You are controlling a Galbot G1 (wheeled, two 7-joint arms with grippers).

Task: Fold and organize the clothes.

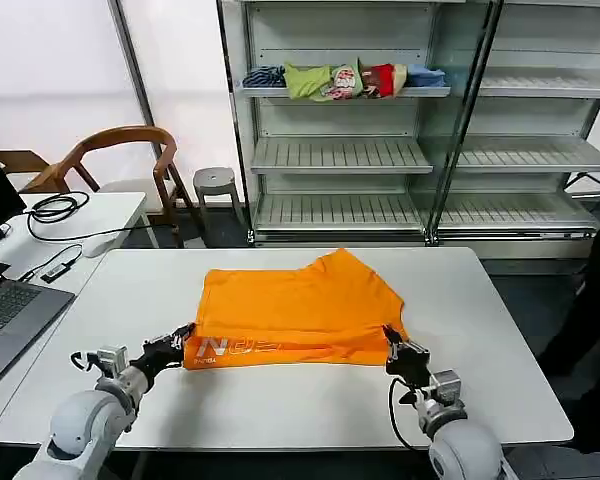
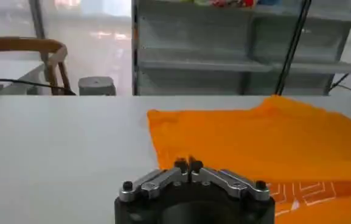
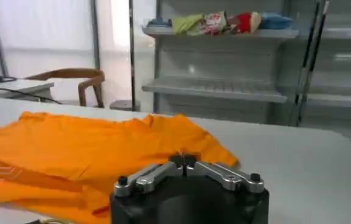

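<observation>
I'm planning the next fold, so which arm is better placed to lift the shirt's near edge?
Neither clearly: the left claw sits at the orange shirt's near left corner and the right claw at its near right corner, both shut, so a two-armed lift looks likeliest.

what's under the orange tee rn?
The white table. The orange T-shirt lies partly folded on it, near hem doubled over, lettering up. Anything beneath the cloth is covered.

T-shirt (image 1: 300, 310) on table (image 1: 480, 330), centre. Left gripper (image 1: 183, 336) at near-left corner, right gripper (image 1: 391, 342) near-right. Shelf unit (image 1: 340, 155) behind; chair (image 1: 120, 160) far left.
</observation>
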